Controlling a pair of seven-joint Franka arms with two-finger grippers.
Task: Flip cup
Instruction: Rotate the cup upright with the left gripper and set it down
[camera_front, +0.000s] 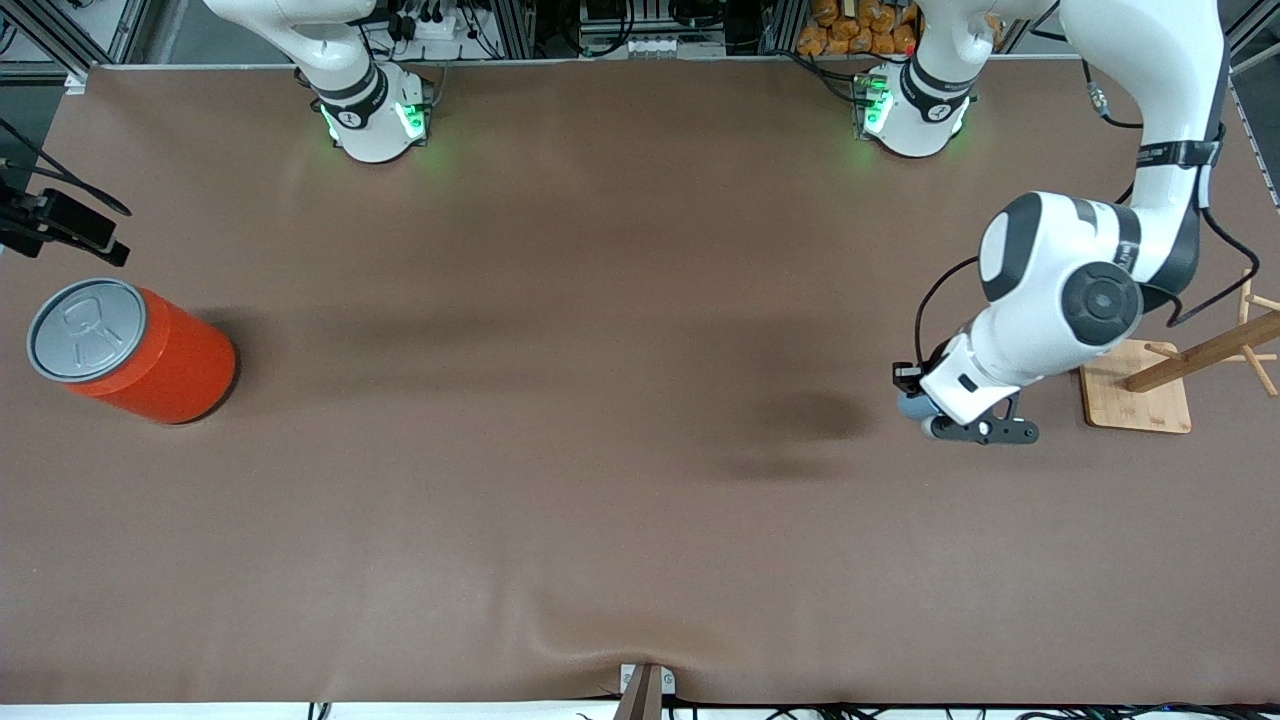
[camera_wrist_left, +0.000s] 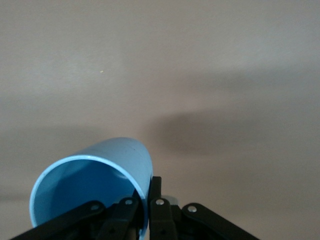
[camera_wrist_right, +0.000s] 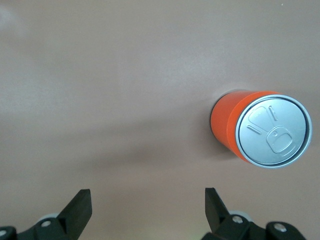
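The light-blue cup is pinched by its wall in my left gripper, one finger inside the rim and one outside. Its open mouth faces the wrist camera. In the front view only a sliver of the cup shows under my left gripper, which is held above the table beside a wooden stand, toward the left arm's end. My right gripper is open and empty over bare table next to the orange can.
The large orange can with a grey pull-tab top stands at the right arm's end of the table. A wooden peg stand on a square wooden base sits next to the left gripper. Brown mat covers the table.
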